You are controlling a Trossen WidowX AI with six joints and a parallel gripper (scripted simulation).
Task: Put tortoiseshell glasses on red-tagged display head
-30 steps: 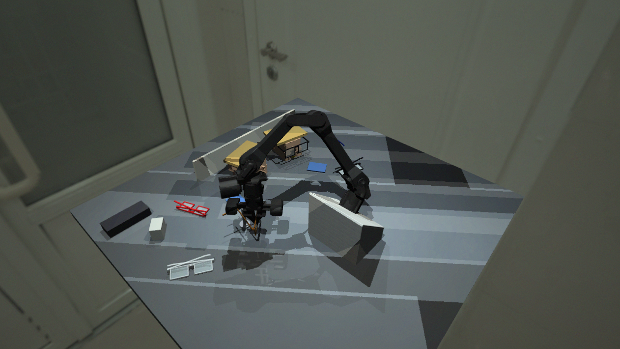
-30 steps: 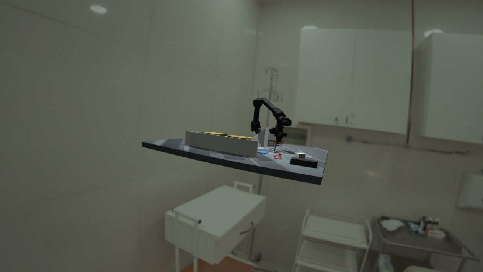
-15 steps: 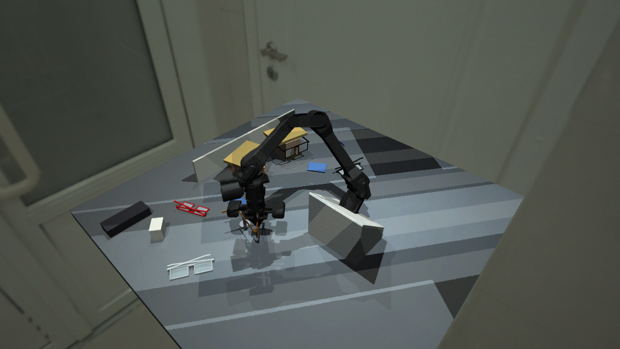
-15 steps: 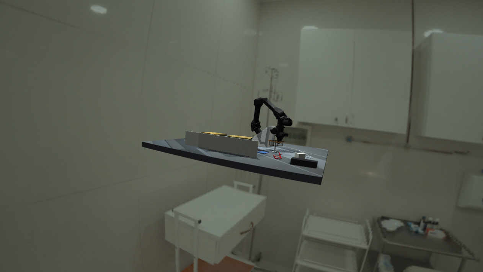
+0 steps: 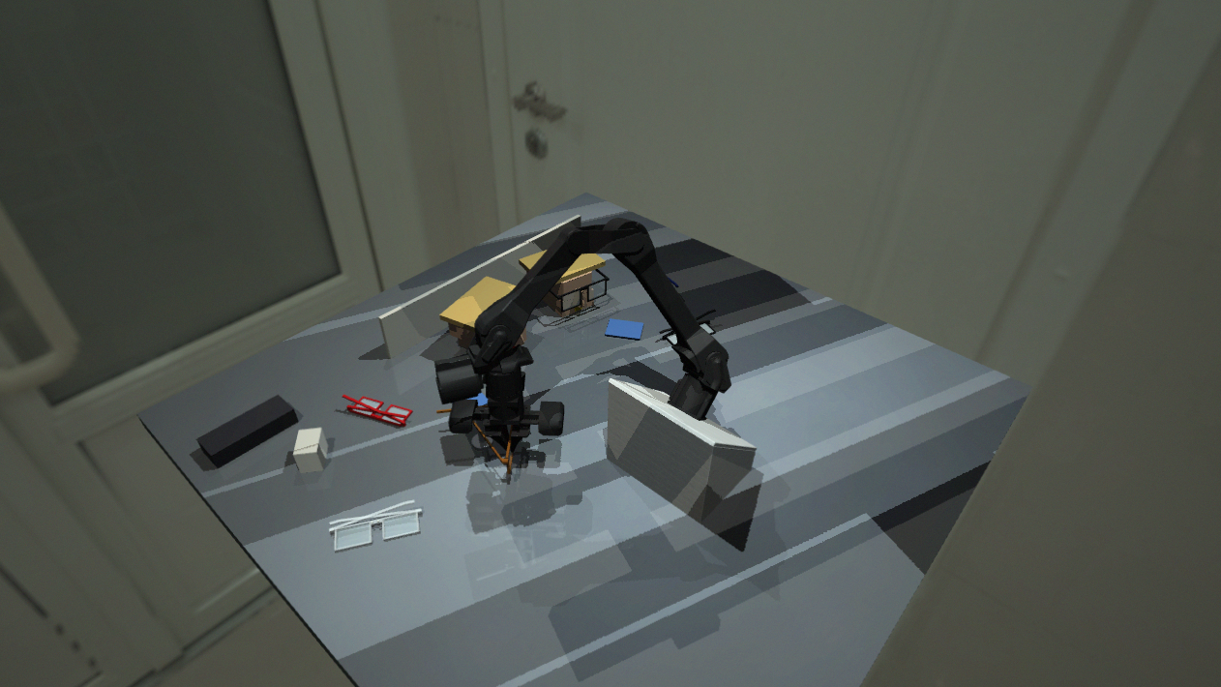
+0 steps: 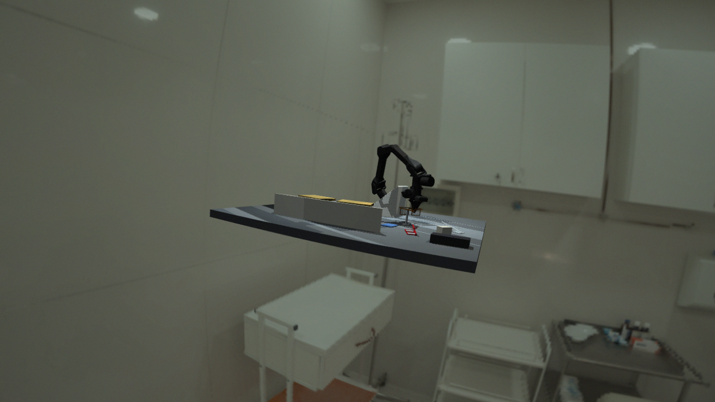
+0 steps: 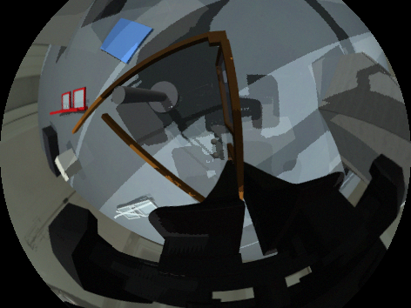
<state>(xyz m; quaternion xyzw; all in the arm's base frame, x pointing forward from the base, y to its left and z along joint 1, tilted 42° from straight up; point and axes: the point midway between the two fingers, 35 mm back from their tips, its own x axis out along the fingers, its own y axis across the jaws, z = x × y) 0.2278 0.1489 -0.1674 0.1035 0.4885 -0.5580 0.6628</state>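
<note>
Tortoiseshell glasses [image 5: 509, 460] [image 6: 420, 212] [image 7: 235, 100] hang near the grey post [image 6: 407, 218] [image 7: 139, 94], front frame pinched in the gripper [image 5: 508, 438] [image 6: 415, 208] [image 7: 232, 164], presumably leaving both temples [image 5: 488, 441] [image 7: 152, 162] free for the ears.

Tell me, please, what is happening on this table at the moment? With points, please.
The black arm's hand [image 5: 508, 435] [image 7: 232, 164] is gripping the tortoiseshell glasses [image 5: 509, 457] [image 7: 235, 104] by the frame, above the table and beside a small post [image 7: 139, 95]. They are not on a display head. Red glasses [image 5: 379, 411] [image 6: 411, 230] [image 7: 79, 99] and white glasses [image 5: 375, 523] [image 7: 136, 207] lie on the table.
</note>
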